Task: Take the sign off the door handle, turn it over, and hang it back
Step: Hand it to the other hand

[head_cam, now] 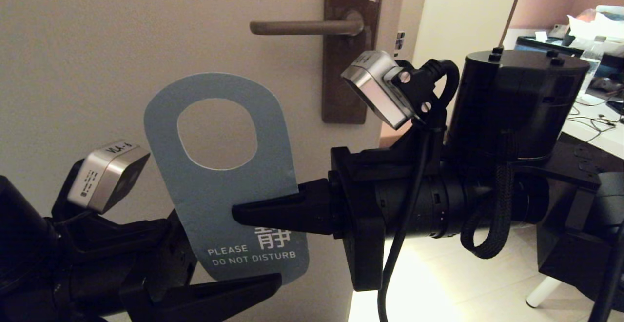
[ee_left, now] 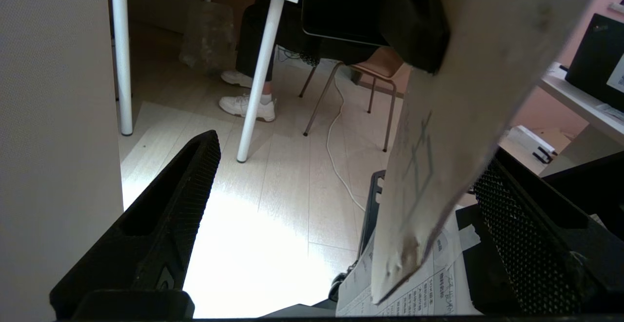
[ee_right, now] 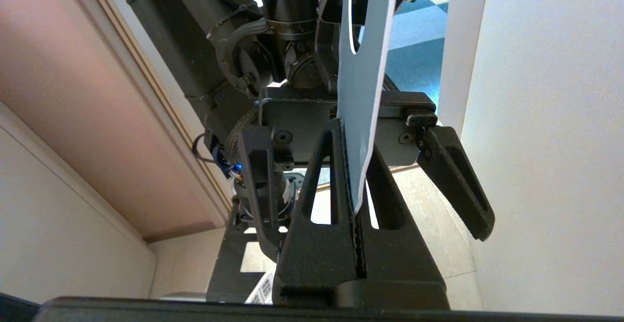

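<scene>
The sign [head_cam: 209, 205] is off the door handle [head_cam: 302, 28] and hangs below and left of it, its slate-blue "PLEASE DO NOT DISTURB" side toward me. My right gripper [head_cam: 240, 213] is shut on the sign's right edge, below the big hole; the right wrist view shows its fingers pinching the card [ee_right: 363, 78]. My left gripper [head_cam: 253, 275] is open at the sign's lower end, one finger in front and the other hidden behind the card. In the left wrist view the off-white side [ee_left: 463, 92] hangs between the spread fingers [ee_left: 185, 190], close to the right-hand one.
The door [head_cam: 73, 44] fills the left, with the brown backplate [head_cam: 348, 68] near its edge. A white desk [head_cam: 599, 136] with clutter stands at the right. In the left wrist view a table leg [ee_left: 258, 68], a chair and a person's shoes stand on the floor.
</scene>
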`<state>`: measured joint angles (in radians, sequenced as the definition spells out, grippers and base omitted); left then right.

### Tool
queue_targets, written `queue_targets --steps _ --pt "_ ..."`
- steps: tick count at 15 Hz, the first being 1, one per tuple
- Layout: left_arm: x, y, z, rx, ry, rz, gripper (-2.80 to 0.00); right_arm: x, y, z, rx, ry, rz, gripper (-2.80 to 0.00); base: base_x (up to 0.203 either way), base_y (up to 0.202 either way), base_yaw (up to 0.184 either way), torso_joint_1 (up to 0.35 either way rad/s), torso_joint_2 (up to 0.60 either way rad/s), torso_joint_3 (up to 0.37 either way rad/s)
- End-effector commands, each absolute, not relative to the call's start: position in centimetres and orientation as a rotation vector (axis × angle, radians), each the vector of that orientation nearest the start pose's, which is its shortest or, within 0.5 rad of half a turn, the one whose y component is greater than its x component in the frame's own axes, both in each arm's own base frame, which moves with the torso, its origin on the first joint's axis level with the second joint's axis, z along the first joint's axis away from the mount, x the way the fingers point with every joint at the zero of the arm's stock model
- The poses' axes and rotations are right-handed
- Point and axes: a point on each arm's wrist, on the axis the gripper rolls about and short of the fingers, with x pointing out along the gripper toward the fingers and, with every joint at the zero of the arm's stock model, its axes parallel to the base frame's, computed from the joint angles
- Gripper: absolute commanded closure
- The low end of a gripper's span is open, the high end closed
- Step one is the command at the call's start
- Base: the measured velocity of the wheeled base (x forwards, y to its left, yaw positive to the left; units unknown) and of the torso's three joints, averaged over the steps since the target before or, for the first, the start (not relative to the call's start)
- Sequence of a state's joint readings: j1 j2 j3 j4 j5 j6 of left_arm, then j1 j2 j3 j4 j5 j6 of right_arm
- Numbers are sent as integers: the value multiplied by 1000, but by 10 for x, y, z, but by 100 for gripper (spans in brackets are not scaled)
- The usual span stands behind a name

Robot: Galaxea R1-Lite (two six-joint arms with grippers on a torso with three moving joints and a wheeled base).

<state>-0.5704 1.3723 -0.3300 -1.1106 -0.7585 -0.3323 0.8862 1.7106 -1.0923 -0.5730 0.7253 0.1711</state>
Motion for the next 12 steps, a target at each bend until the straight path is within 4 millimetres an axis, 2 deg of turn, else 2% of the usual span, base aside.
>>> queue_targets --steps 1,9,10,12 --pt "151 -115 189 -275 140 -1333 -280 194 261 253 129 187 1608 0 0 0 0 0 0 0" --pt "147 -118 188 -261 129 -1355 -280 195 262 251 127 190 1606 0 0 0 0 0 0 0" --pt "147 -118 188 -261 129 -1355 0 195 262 251 127 192 1606 0 0 0 0 0 0 0" --pt "148 -118 188 -262 132 -1355 0 195 262 251 127 191 1604 0 0 0 0 0 0 0"
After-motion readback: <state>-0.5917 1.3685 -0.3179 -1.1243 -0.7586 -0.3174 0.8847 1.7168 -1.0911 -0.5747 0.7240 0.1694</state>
